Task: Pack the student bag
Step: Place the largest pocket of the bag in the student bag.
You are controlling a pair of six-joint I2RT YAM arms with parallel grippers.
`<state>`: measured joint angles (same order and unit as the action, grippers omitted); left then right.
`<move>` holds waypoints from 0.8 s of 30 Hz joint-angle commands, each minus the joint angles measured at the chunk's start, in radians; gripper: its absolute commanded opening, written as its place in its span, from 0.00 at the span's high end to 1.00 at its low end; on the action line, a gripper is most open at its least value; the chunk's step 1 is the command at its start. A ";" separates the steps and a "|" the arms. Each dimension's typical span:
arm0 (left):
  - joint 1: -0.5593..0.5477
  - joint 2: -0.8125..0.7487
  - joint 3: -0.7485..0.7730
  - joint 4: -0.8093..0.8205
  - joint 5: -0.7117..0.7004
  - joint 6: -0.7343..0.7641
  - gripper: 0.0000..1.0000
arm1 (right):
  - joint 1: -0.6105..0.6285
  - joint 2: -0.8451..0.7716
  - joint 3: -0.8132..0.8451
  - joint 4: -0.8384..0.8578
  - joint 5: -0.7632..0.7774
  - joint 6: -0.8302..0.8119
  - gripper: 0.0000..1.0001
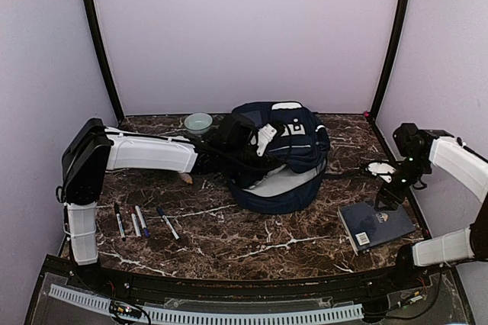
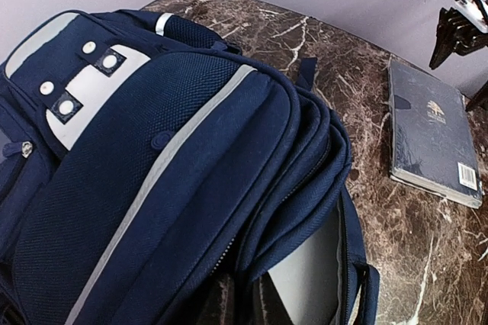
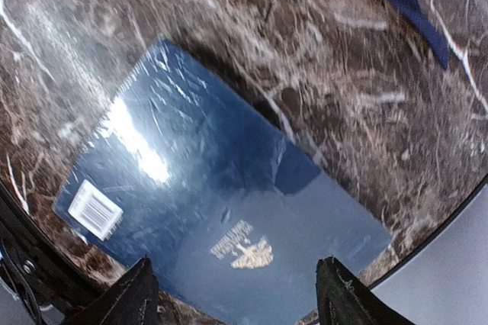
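Navy student bag (image 1: pixel 301 149) with white stripes, dark blue book (image 1: pixel 375 226), brown white-veined marble table (image 1: pixel 229 230)

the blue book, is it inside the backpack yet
No, the blue book lies flat on the marble table, out in the open to the right of the student bag.

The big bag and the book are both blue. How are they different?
The student bag is far bigger than the book. The bag is soft, puffy fabric with white stripes. The book is flat, stiff and shiny, with a barcode sticker. The bag gapes open, while the book lies shut on the table. Both are dark blue.
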<state>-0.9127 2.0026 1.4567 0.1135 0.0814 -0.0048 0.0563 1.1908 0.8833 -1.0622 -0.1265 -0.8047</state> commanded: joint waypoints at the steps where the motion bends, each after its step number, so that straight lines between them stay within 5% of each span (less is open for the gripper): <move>1: 0.018 0.006 -0.018 -0.004 0.019 -0.017 0.97 | -0.157 -0.004 -0.027 -0.058 0.094 -0.161 0.25; 9: 0.018 -0.012 -0.040 0.004 0.053 -0.045 0.91 | -0.418 0.096 -0.064 -0.098 0.236 -0.424 0.09; 17: 0.008 -0.038 -0.025 -0.032 0.059 -0.062 0.56 | -0.435 0.108 -0.171 0.095 0.400 -0.476 0.07; 24: -0.001 -0.113 -0.045 -0.088 0.102 -0.042 0.48 | -0.424 0.234 -0.165 0.321 0.429 -0.391 0.12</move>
<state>-0.9127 2.0083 1.4303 0.0570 0.1658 -0.0601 -0.3740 1.3643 0.7139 -0.9192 0.2646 -1.2396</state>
